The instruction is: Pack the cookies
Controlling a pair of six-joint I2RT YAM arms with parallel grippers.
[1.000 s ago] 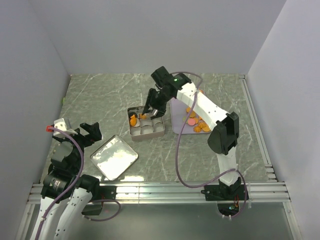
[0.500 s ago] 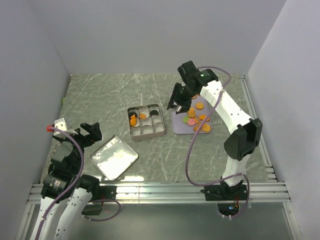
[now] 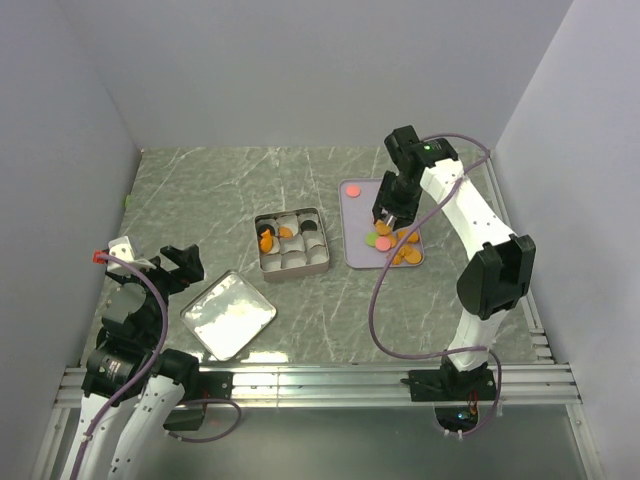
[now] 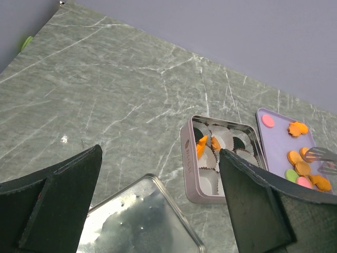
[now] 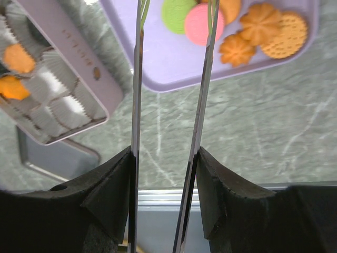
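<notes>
Currently the right gripper [image 3: 388, 215] hangs over the lavender tray [image 3: 352, 212], its two thin metal blades standing apart; in the right wrist view a green disc [image 5: 178, 15] and a pink disc [image 5: 204, 23] lie on the tray between and below the blades. Most of the cookies [image 3: 398, 247] sit clustered toward the tray's near right part, orange rounds and flower shapes touching one another, while one pink cookie [image 3: 352, 188] lies alone in the far left corner. Just left of the tray stands the silver tin [image 3: 292, 264], with a few orange pieces [image 3: 267, 239] and dark discs in its far compartments. The left gripper [image 3: 175, 262] hovers high at the table's [image 3: 200, 190] near left side, its black fingers [image 4: 58, 195] spread wide, beside the silver lid [image 3: 228, 315].
</notes>
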